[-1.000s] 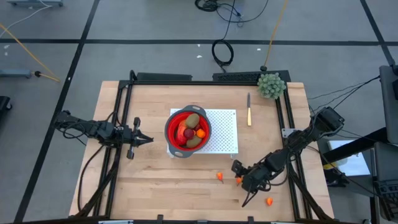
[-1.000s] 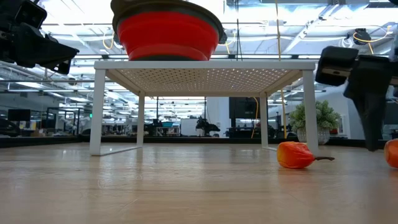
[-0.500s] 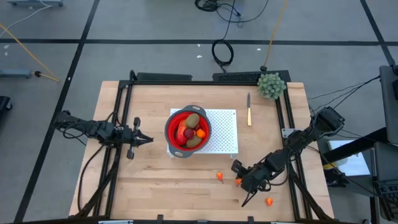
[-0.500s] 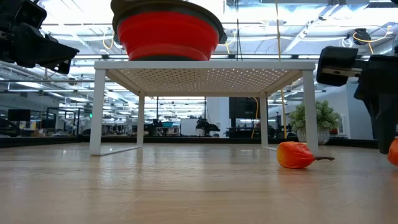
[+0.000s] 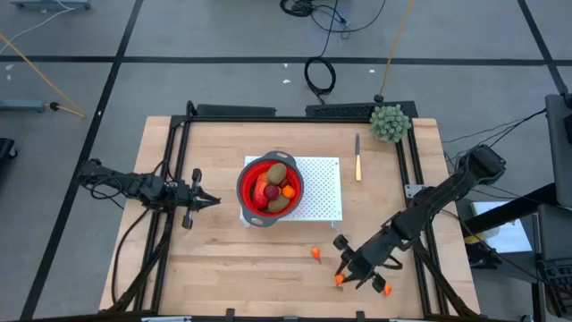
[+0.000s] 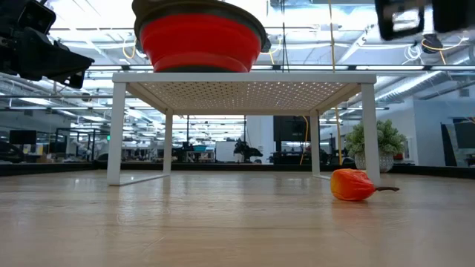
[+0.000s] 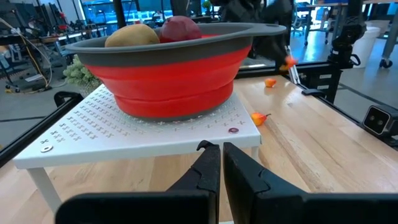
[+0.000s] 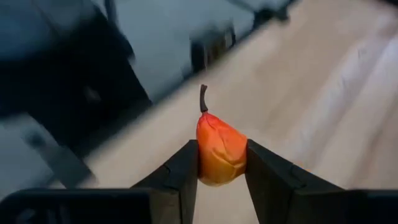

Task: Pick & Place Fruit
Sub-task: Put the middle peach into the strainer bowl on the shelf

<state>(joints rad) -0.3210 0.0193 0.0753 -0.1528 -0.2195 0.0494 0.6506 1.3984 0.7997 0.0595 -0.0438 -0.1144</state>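
Fingers of the right gripper (image 8: 221,163) are closed on a small orange fruit (image 8: 219,149) with a dark stem, held above the front right part of the table (image 5: 214,259). Two more orange pieces lie there, one (image 5: 315,253) in front of the white rack (image 5: 323,188), one (image 5: 386,289) near the edge. On the rack stands the red bowl (image 5: 248,183) with other fruit. The left gripper (image 5: 204,201) waits shut and empty, left of the bowl.

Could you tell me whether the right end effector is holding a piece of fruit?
Yes. The right end effector is shut on an orange fruit, pinched between its fingers.
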